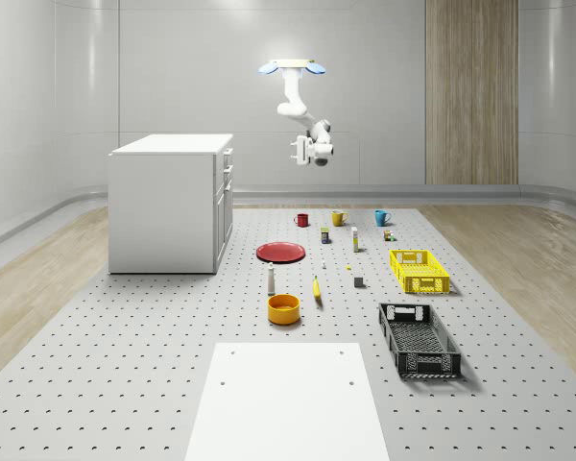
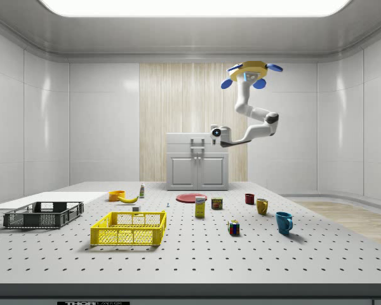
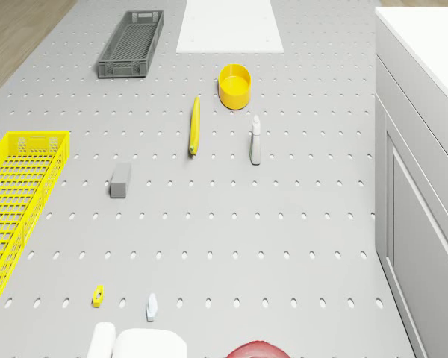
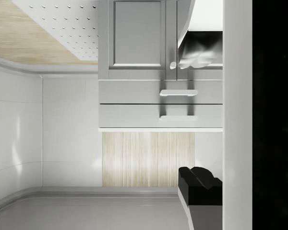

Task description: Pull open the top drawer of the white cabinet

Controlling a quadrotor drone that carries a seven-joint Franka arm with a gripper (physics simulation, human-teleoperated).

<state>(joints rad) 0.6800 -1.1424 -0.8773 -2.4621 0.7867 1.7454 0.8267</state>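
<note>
The white cabinet point(image 1: 168, 202) stands on the perforated floor at the whole-scene view's left, its drawer fronts facing right. Two drawers sit above its doors. In the wrist view the cabinet point(image 4: 134, 33) appears upside down, with the top drawer point(image 4: 134, 116) and its handle point(image 4: 178, 117) straight ahead. The drone point(image 1: 293, 67) hovers high, in front of the cabinet's drawer side. Its arm bends down to my gripper point(image 1: 295, 151), which is open at drawer height, pointed at the cabinet and clearly apart from it. In the side view the gripper point(image 2: 199, 147) overlaps the cabinet point(image 2: 197, 171). Two fingers show.
On the floor in front of the cabinet lie a red plate point(image 1: 280, 252), an orange bowl point(image 1: 283, 308), a banana point(image 1: 317, 288), a bottle point(image 1: 271, 279), three mugs point(image 1: 338, 218), a yellow crate point(image 1: 419, 270), a black crate point(image 1: 419, 339) and a white panel point(image 1: 286, 401).
</note>
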